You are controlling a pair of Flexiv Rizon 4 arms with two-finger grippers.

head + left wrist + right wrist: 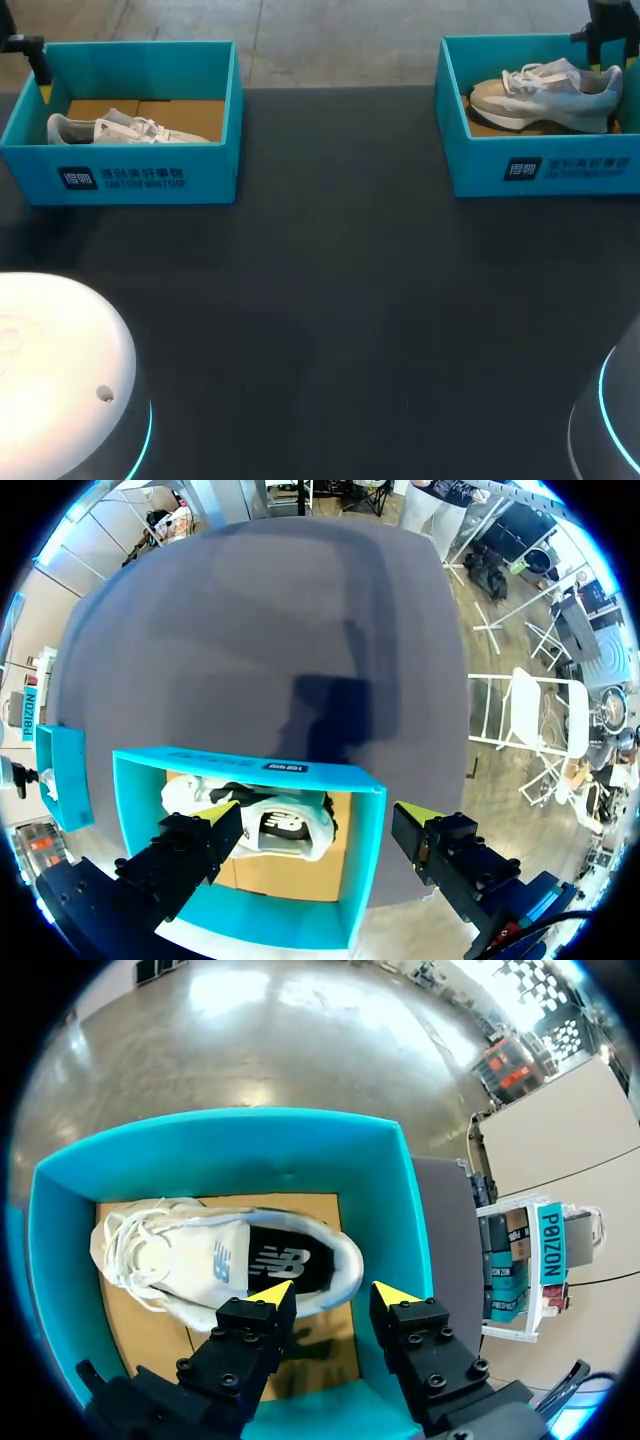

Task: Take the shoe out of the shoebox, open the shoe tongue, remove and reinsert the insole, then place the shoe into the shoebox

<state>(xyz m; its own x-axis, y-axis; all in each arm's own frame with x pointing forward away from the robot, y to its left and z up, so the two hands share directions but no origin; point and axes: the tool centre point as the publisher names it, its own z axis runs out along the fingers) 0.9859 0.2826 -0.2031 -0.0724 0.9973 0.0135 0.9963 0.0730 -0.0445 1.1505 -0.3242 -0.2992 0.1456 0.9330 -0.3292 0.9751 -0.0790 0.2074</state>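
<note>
Two teal shoeboxes stand at the table's far edge. The left shoebox [120, 170] [365, 850] holds a white shoe [130, 130] [275, 825] standing upright. My left gripper [315, 815] [38, 65] hangs over that box's far left corner, wide open, with one finger over the box and the other outside it. In the right shoebox [540, 165] [395, 1200] a grey and white shoe [545, 95] [220, 1260] sits with its heel to the right. Just above that heel is my right gripper [332, 1295] [603, 40], its fingers half apart and holding nothing.
Between the two boxes and in front of them stretches the dark table top [330, 300]. The bases of my two arms rise at the near left [60, 380] and near right [615, 420] corners.
</note>
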